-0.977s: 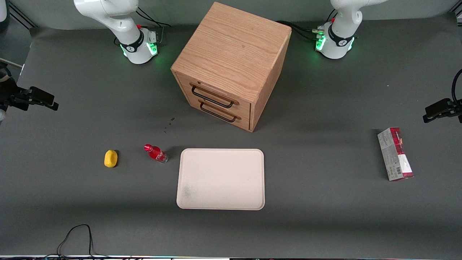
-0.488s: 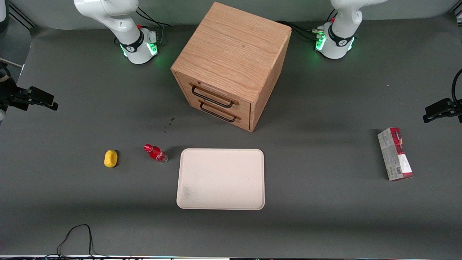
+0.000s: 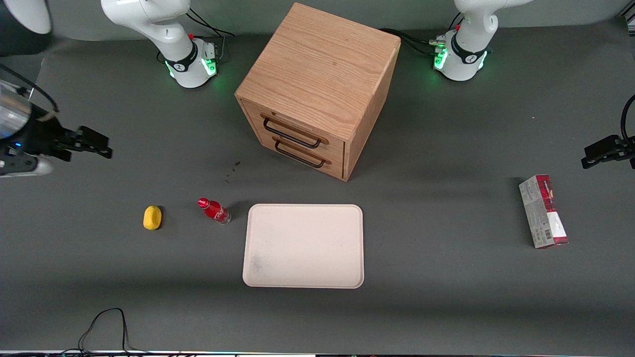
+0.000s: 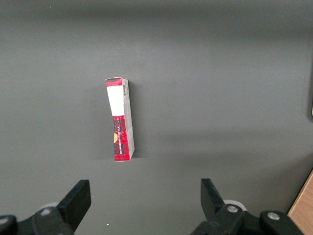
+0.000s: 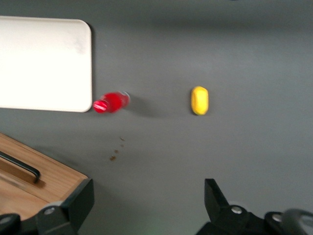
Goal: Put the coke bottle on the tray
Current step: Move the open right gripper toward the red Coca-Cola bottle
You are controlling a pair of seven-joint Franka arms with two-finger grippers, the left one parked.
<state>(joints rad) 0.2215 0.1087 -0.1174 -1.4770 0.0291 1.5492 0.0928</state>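
The coke bottle [image 3: 214, 210] [image 5: 111, 102], tiny with a red cap and red label, lies on the grey table just beside the tray's short edge. The tray [image 3: 303, 245] [image 5: 44, 63] is large, flat and pale cream, and nothing lies on it. My gripper [image 3: 94, 145] [image 5: 148, 192] hangs open above the table toward the working arm's end. It is well apart from the bottle and farther from the front camera than it. Nothing is between its fingers.
A yellow lump [image 3: 152, 217] [image 5: 199, 100] lies beside the bottle, toward the working arm's end. A wooden drawer cabinet [image 3: 317, 84] stands farther from the camera than the tray. A red-and-grey carton [image 3: 543, 210] [image 4: 120, 120] lies toward the parked arm's end. A black cable [image 3: 106, 322] loops near the front edge.
My gripper has moved in from the edge of the front view toward the table's middle. The bottle, tray and other things have not moved.
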